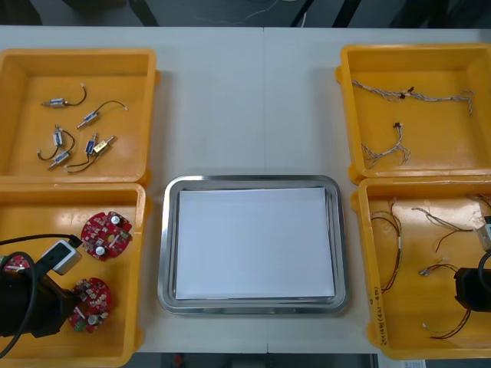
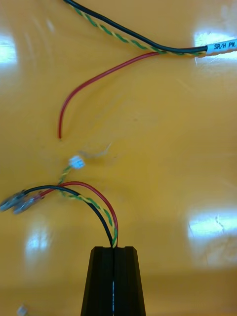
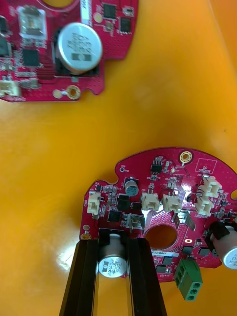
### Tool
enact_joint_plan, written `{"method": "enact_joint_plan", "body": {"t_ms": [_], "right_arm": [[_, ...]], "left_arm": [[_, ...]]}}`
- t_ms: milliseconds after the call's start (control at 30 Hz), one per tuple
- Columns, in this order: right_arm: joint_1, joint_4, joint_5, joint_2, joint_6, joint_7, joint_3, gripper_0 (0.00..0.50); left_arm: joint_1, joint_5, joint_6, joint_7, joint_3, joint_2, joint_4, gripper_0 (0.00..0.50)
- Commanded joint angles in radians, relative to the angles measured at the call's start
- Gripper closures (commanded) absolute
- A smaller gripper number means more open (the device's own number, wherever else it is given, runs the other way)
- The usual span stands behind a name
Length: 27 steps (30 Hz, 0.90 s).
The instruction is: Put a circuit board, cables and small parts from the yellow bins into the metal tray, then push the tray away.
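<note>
Front view: 4 yellow bins (image 1: pixel 77 55), 1 metal tray (image 1: pixel 253 181).

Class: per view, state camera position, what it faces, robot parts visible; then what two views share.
Front view: above the arms, steeply down at metal tray and yellow bins; both arms show.
Left wrist view: on left wrist, facing circuit board; left gripper shut on it.
Right wrist view: on right wrist, facing bin floor; right gripper shut on cable.
Shared: front and left wrist views show that board.
</note>
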<state>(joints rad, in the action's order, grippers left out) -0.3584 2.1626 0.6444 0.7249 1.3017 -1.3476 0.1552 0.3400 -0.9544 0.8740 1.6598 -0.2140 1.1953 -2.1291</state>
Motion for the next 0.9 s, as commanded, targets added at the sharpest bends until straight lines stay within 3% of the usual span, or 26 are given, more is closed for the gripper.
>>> {"method": "enact_joint_plan", "body": {"t_ms": [33, 667, 900], "right_arm": [[0.024, 0.072, 0.1, 0.031, 0.113, 0.005, 0.122, 0.5], [0.164, 0.187, 0.399, 0.197, 0.441, 0.012, 0.388, 0.5], [0.234, 0.198, 0.514, 0.284, 0.453, -0.001, 0.371, 0.5]], "left_arm": [[0.001, -0.012, 0.019, 0.057, 0.054, 0.049, -0.005, 0.5], [-0.01, -0.014, 0.04, 0.071, 0.099, 0.05, 0.067, 0.5], [-0.029, -0.009, 0.04, 0.075, 0.099, 0.05, 0.095, 0.5]]}}
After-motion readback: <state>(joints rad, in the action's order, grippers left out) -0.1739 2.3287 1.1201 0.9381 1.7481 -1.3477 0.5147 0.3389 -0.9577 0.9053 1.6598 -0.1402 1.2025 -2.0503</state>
